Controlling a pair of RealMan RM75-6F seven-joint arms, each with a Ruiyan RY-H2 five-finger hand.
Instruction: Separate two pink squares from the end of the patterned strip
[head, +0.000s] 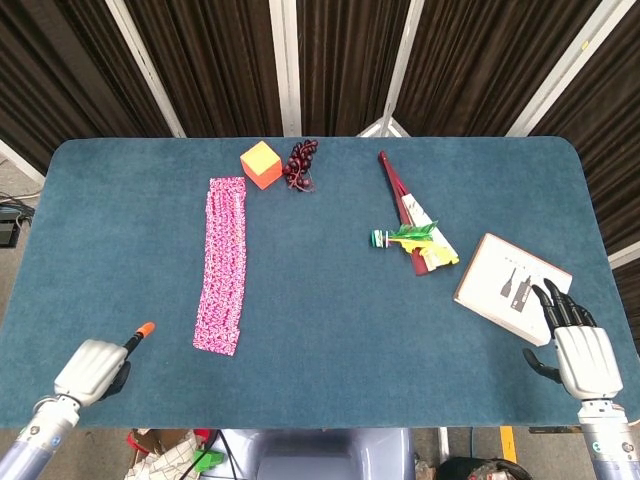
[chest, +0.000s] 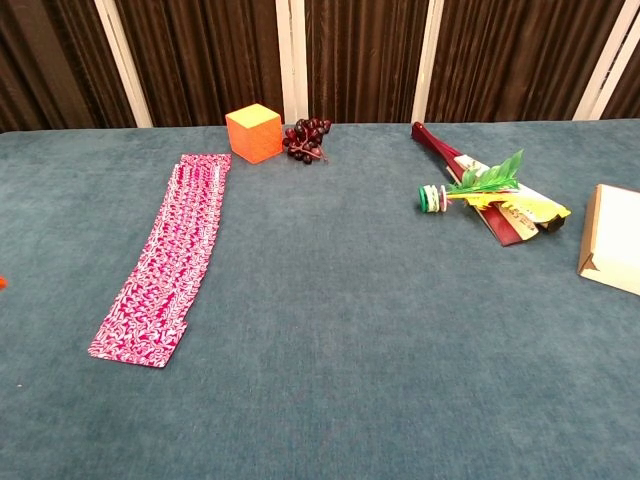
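A long pink patterned strip (head: 224, 264) lies flat on the blue table, running from near the orange cube toward the front edge; the chest view shows the strip (chest: 162, 254) too. My left hand (head: 95, 368) hovers at the front left corner, left of the strip's near end and apart from it. It holds nothing, and one orange-tipped finger (head: 145, 328) points toward the strip. That orange tip just shows at the chest view's left edge. My right hand (head: 578, 345) is at the front right edge with fingers spread, empty.
An orange cube (head: 260, 163) and dark grapes (head: 300, 163) sit just beyond the strip's far end. A dark red folded fan (head: 400, 195) and a shuttlecock with green and yellow feathers lie right of centre. A white card box (head: 512, 286) lies beside my right hand.
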